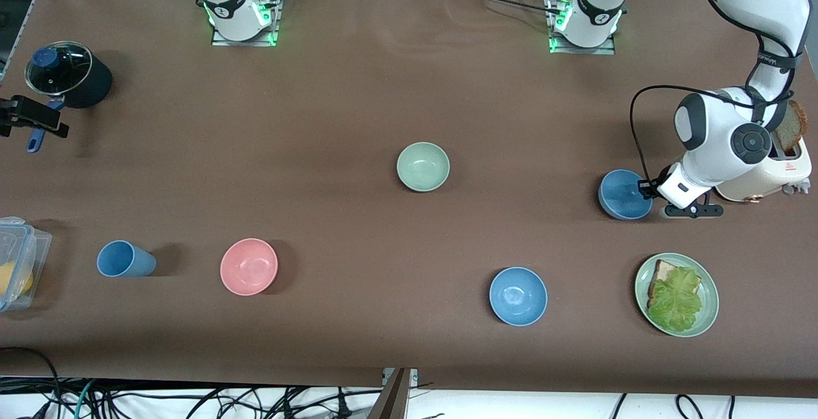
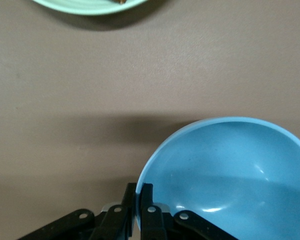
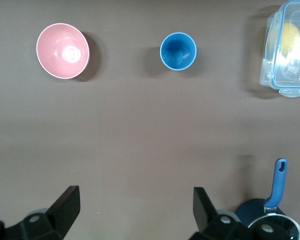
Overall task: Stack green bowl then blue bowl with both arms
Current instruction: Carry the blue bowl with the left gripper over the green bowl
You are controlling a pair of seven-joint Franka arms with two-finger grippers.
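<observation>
While the left gripper (image 2: 138, 210) sits low at the left arm's end of the table, its fingers (image 2: 146, 212) are pinched tight on the rim of the blue bowl (image 1: 623, 194), one finger inside the wall, one outside. That bowl rests on the table (image 1: 358, 99), just beside a white toaster (image 1: 776, 173) w/ a bread slice (image 1: 790, 126) sticking up. Green plate (image 1: 708, 317) w/ bread & lettuce lies nearer the front camera than this claw. A second blue bowl (image 1: 518, 296) lies near that plate, toward the table's middle.

Green bowl (image 1: 423, 167) sits alone at mid-table, well apart from the left claw, toward the right arm's end from it.

Right gripper (image 3: 135, 212) waits up high, jaws spread wide, holding nothing. It hangs over the right arm's end of the table, above bare table close to a lidded pot (image 3: 270, 220). Pink bowl (image 3: 62, 50), blue cup (image 3: 178, 51) & clear container (image 3: 288, 47) lie further out from it.
</observation>
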